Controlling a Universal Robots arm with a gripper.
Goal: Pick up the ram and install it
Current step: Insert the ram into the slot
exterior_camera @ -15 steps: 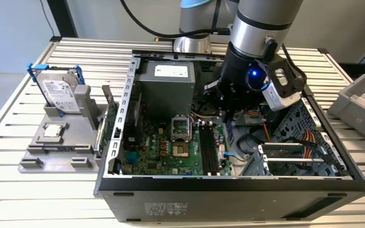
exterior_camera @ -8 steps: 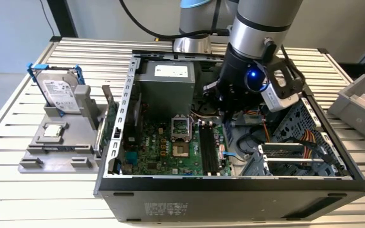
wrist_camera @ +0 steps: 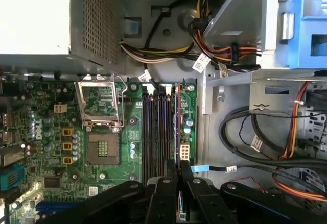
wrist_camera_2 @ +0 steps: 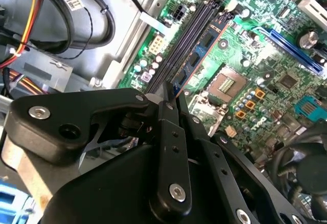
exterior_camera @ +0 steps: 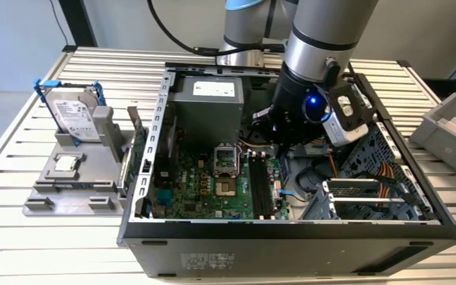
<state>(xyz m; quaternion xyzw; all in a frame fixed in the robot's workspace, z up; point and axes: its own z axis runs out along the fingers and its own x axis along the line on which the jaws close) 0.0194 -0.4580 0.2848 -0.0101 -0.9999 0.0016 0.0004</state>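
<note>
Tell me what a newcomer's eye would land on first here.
The open computer case on the slatted table, with the arm reaching down into it. Inside, the gripper holds the ram on edge over the long black memory slots, beside the empty processor socket. To the exterior view's left, a hard drive stands upright in a grey holder.

— What sort of place is this?
— A robotics lab or test workshop: an opened black desktop computer case (exterior_camera: pixel 291 237) lies on a slatted white metal workbench (exterior_camera: pixel 46 237), with grey plastic parts bins (exterior_camera: pixel 450 127) alongside.
</note>
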